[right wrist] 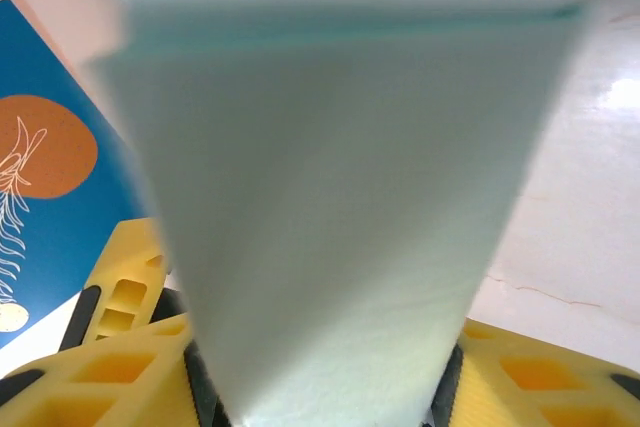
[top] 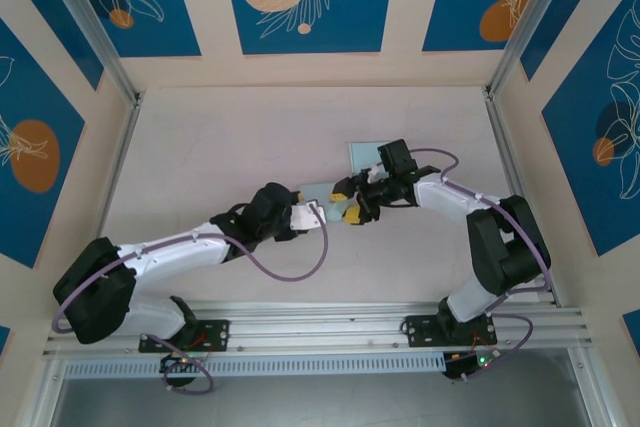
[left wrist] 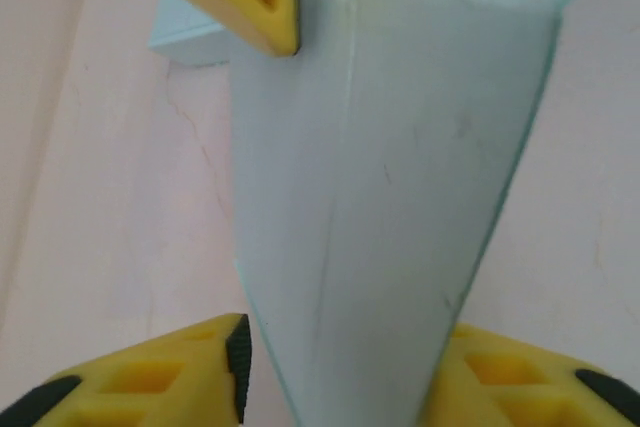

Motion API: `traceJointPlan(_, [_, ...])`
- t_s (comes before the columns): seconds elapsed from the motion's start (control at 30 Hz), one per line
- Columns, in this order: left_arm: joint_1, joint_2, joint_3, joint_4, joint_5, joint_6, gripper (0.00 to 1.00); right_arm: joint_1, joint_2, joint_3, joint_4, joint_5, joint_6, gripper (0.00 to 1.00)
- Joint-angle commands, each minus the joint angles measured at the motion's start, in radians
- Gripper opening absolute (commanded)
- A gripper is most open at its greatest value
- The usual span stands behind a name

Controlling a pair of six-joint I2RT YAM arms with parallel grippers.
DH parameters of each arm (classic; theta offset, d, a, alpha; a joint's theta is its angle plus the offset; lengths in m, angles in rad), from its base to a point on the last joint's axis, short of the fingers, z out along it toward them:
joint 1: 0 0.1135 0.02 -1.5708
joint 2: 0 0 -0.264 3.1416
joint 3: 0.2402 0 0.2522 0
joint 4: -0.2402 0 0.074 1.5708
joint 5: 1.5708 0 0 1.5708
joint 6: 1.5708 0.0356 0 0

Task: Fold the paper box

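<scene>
**Top external view: paper box caught between both grippers at mid-table**

The pale blue-green paper box (top: 318, 191) is seen near the middle of the table (top: 200, 137), slightly right of centre, with a separate piece lying toward the far right. It is approached from the left by the left gripper (left wrist: 340, 347) and from the right by the right gripper (right wrist: 320, 377).

In the left wrist view, a creased panel of the box is framed by the yellow fingers (left wrist: 150, 377). The jaws are drawn in narrow around it, but it cannot be told whether it is actually pinched. A fingertip of the right gripper is seen against the box's far corner.

In the right wrist view, the gap between the pads is taken up by the box, which is clasped on both sides.
</scene>
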Motion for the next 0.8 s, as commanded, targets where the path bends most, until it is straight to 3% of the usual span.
traceJointPlan(0.0, [-0.001,-0.017,0.071,-0.174,0.061,-0.02,0.3,-0.024,-0.06,-0.016,-0.036,-0.023,-0.028,0.59])
traceJointPlan(0.1, [0.001,0.002,0.102,-0.215,0.091,-0.024,0.26,-0.039,-0.075,-0.025,-0.027,0.007,-0.036,0.59])
traceJointPlan(0.23, [0.001,0.013,0.079,-0.146,0.127,-0.002,0.21,-0.038,-0.052,-0.03,0.032,0.028,-0.017,0.58])
traceJointPlan(0.37, [0.001,0.038,0.053,-0.058,0.078,0.04,0.09,-0.032,-0.041,-0.026,0.067,0.034,-0.001,0.59])
traceJointPlan(0.47, [-0.002,0.036,0.041,-0.045,0.06,0.063,0.07,-0.032,-0.058,-0.015,0.037,0.054,-0.028,0.59])
traceJointPlan(0.5, [-0.004,0.025,0.022,-0.029,0.059,0.071,0.11,-0.033,-0.066,-0.009,0.014,0.069,-0.046,0.59])
traceJointPlan(0.57, [-0.006,-0.006,-0.034,0.008,0.053,0.091,0.43,-0.035,-0.088,-0.006,-0.023,0.094,-0.073,0.59])
traceJointPlan(0.6, [-0.008,-0.019,-0.064,0.021,0.044,0.105,0.53,-0.04,-0.102,-0.01,-0.032,0.101,-0.081,0.6])
traceJointPlan(0.67, [-0.009,-0.03,-0.117,0.032,0.024,0.151,0.64,-0.052,-0.132,-0.029,-0.032,0.114,-0.082,0.59])
traceJointPlan(0.77, [-0.011,0.022,-0.176,0.115,-0.039,0.218,0.66,-0.078,-0.178,-0.065,-0.015,0.118,-0.076,0.62])
